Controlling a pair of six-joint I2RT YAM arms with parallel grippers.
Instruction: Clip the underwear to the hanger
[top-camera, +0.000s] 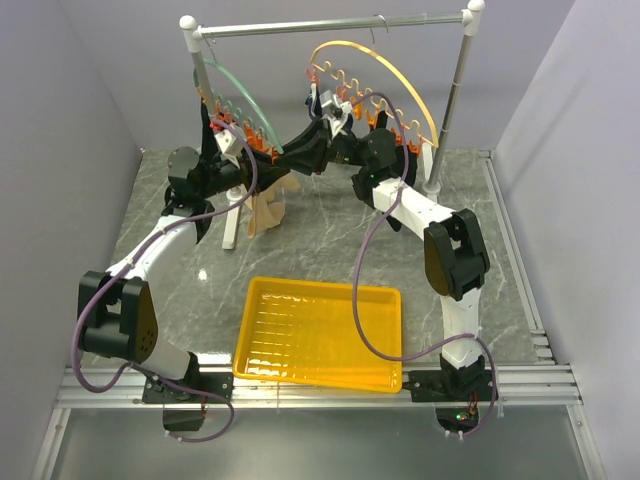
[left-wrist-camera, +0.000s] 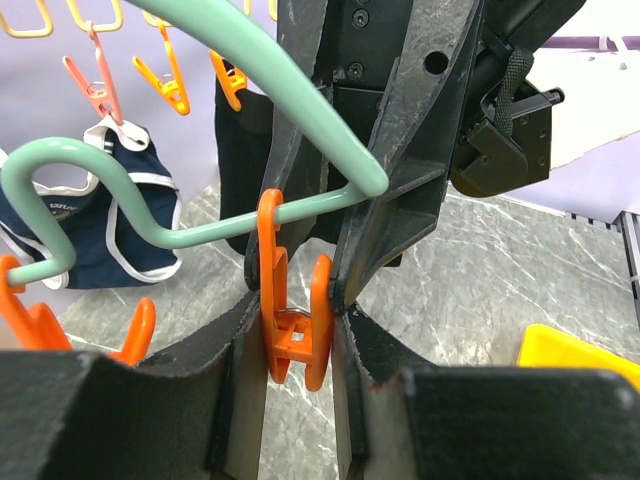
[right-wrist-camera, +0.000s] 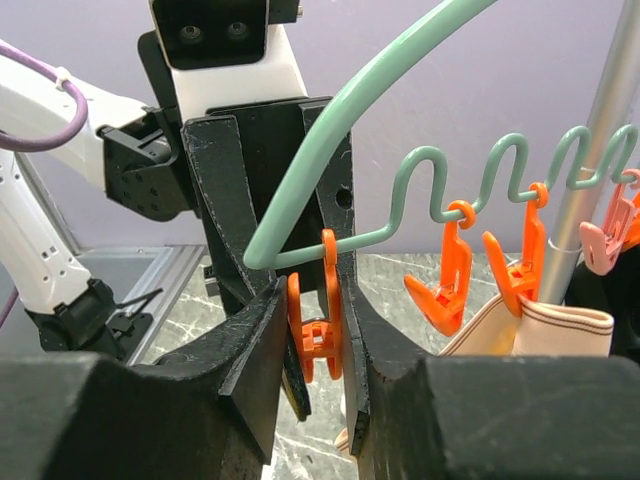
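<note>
The green hanger (top-camera: 232, 85) hangs at the left of the rail. It also shows in the left wrist view (left-wrist-camera: 250, 45) and the right wrist view (right-wrist-camera: 330, 120). Its end orange clip (left-wrist-camera: 295, 330) (right-wrist-camera: 320, 325) is pinched from both sides. My left gripper (left-wrist-camera: 297, 345) (top-camera: 268, 150) is shut on it, and my right gripper (right-wrist-camera: 318, 340) (top-camera: 292, 148) closes on it from the opposite side. The clip's arms stand parallel, squeezed. The beige underwear (top-camera: 266, 210) hangs below, held at one corner (right-wrist-camera: 545, 330) by another orange clip (right-wrist-camera: 510, 280).
A yellow arc hanger (top-camera: 390, 75) with dark garments hangs at the rail's right. A navy white-trimmed brief (left-wrist-camera: 110, 220) hangs beyond the clip. The rack's posts (top-camera: 450, 100) (right-wrist-camera: 590, 150) stand on either side. A yellow tray (top-camera: 320, 330) lies at the front.
</note>
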